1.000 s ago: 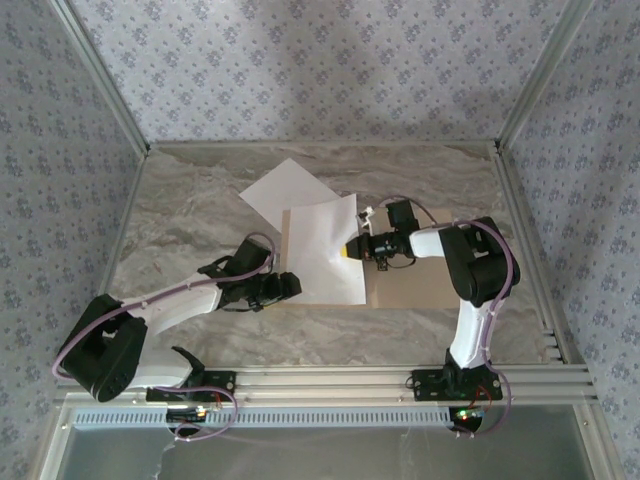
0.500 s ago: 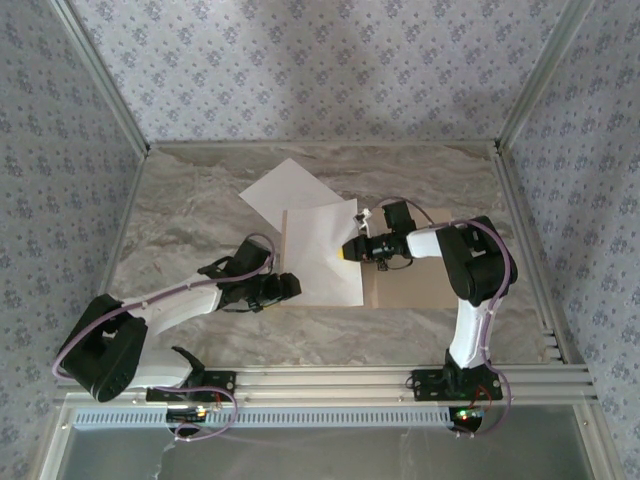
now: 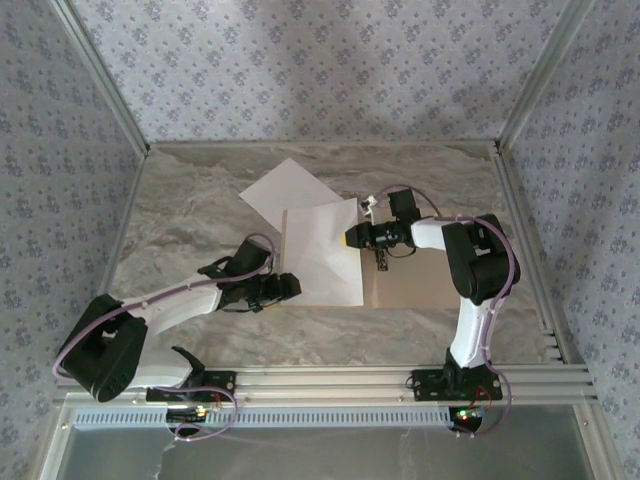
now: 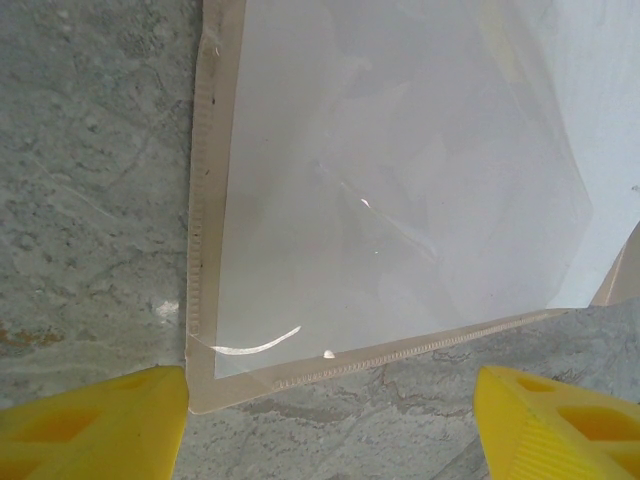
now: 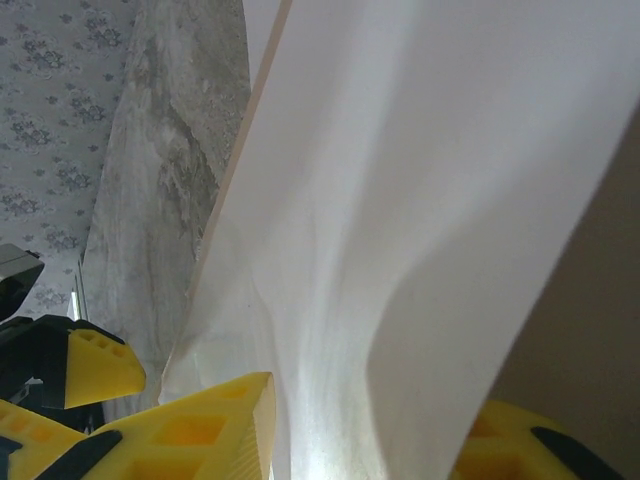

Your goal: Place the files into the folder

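One white sheet (image 3: 322, 250) lies over the left leaf of the tan folder (image 3: 410, 285). The other white sheet (image 3: 285, 188) rests on the table behind it, partly under the first. My right gripper (image 3: 352, 237) is at the first sheet's right edge. In the right wrist view that sheet (image 5: 400, 200) bulges up between the parted yellow fingers (image 5: 200, 420) of the open right gripper (image 5: 365, 430). My left gripper (image 3: 290, 287) hovers at the folder's near left corner (image 4: 205, 300). The left gripper (image 4: 332, 400) is open, with bare table between its fingers.
The marble-patterned table (image 3: 180, 220) is fenced by metal frame posts (image 3: 100, 75) and patterned walls. The folder's right leaf lies bare under the right arm's forearm (image 3: 440, 235). An aluminium rail (image 3: 330, 380) runs along the near edge.
The right gripper's jaws have parted on the sheet, and it has shifted slightly toward the back. The sheet's lifted right edge has dropped lower. The left arm has not moved.
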Robot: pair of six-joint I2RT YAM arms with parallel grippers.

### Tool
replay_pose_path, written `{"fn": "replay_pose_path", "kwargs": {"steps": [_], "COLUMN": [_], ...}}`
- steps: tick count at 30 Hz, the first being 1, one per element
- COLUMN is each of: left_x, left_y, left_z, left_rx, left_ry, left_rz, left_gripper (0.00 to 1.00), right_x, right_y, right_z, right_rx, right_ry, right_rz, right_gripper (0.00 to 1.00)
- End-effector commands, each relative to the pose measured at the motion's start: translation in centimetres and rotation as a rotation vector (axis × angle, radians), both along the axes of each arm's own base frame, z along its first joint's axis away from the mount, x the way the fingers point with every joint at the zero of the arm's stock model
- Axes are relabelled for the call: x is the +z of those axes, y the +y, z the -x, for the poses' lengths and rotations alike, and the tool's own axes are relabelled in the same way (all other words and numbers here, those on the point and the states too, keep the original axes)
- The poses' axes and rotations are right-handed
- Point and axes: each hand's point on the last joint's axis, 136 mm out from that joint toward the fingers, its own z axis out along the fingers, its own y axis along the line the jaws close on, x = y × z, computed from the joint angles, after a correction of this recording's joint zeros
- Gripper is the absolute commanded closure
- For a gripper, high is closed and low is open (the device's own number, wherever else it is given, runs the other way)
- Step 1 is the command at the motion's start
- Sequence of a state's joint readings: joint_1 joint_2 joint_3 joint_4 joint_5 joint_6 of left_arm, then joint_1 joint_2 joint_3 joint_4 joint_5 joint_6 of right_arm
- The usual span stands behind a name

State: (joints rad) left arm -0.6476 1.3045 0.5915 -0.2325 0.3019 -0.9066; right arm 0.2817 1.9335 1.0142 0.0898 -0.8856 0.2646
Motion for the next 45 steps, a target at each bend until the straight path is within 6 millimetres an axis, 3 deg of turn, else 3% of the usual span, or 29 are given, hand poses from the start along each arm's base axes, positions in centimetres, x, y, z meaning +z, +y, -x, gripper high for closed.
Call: {"fn": "replay_pose_path", "kwargs": {"steps": [1,13,21,32,45], "left_x": [0.3,0.6,0.8,1.2,2.1], "left_y": [0.0,0.0,0.0,0.2,2.0], "left_z": [-0.2,-0.4,-0.5,-0.8,-1.0], "left_rx": [0.005,0.001,-0.001,0.008,0.066], "left_ry": [-0.002,-0.003,-0.003,-0.008,-0.039], "left_rz": [0.002,-0.003,-0.005,-0.012,-0.023], "left_gripper": [0.25,0.25,0.25,0.25,0.25], "right_x": [0.2,-1.3,-0.9,-0.2,-0.4], "right_y": [-0.4,-1.0,-1.3,-0.6,0.8], "right_z": [-0.3,-0.5,-0.9,-0.9,-0.7], "right_rx": [-0.001,0.013,0.015,0.041,0.061], "right_ry": [-0.008,-0.015,-0.057,-0.094,-0.083], "right_rz": [0.016,0.113,0.155,0.143,0.087], "right_gripper": [0.67,0.80,0.92,0.99,1.00]}}
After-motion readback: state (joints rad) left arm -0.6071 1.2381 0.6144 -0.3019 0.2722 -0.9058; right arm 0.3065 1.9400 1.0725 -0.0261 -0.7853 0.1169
